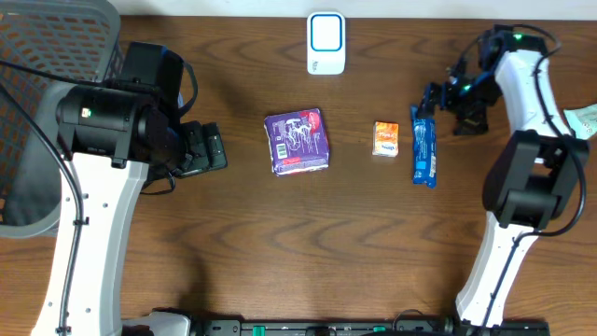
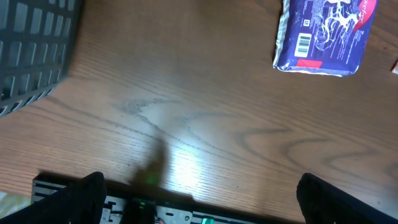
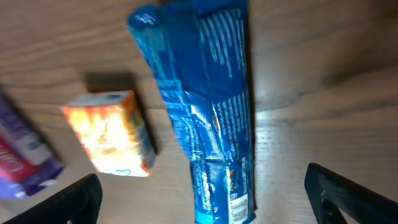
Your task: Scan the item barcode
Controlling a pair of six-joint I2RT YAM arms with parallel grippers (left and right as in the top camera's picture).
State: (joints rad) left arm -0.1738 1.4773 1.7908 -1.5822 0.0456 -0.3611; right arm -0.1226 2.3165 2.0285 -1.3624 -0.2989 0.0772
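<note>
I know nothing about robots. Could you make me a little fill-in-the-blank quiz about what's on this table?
The orange box lies between the purple packet and the ___ bar.
A grey ___ stands beside the left arm.
Both pairs of jaws stand ___, holding nothing.
Missing words: blue; basket; open.

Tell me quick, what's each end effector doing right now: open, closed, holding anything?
Left end effector: open, holding nothing.
Right end effector: open, holding nothing.
</note>
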